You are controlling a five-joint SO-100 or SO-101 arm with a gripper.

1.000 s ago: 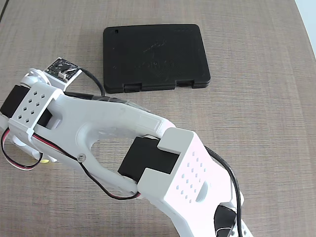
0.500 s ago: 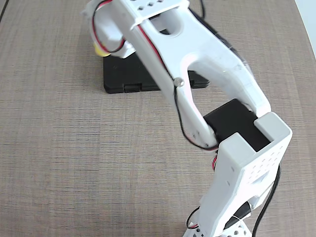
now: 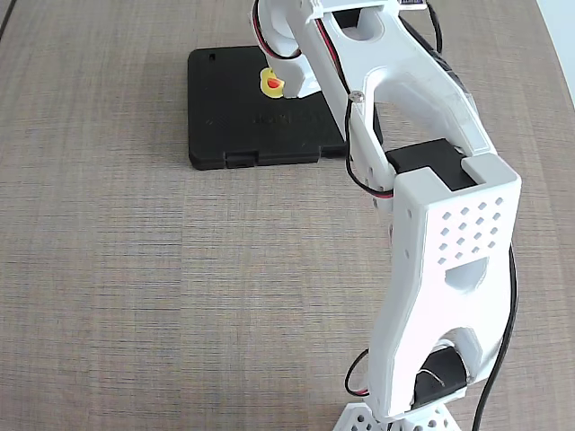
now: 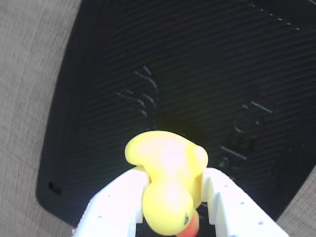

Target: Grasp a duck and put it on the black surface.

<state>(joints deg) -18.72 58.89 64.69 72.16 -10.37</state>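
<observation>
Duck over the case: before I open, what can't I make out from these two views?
- Height: whether the duck touches the black case or hangs above it; neither view looks from the side.
- Gripper: finger bases run off the wrist view's bottom edge; in the fixed view the arm covers them.
- Case's right part: hidden behind the arm in the fixed view.
- Embossed mark: too faint to read.

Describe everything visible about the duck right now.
The duck is a tiny, glossy yellow toy that looks like rubber, with a red-orange beak and a small black eye visible in the wrist view. It is pinched between the two white fingers of the gripper, head toward the camera, body pointing away. It hangs over the black case, near its middle in the fixed view. Whether it touches the case cannot be told.
</observation>
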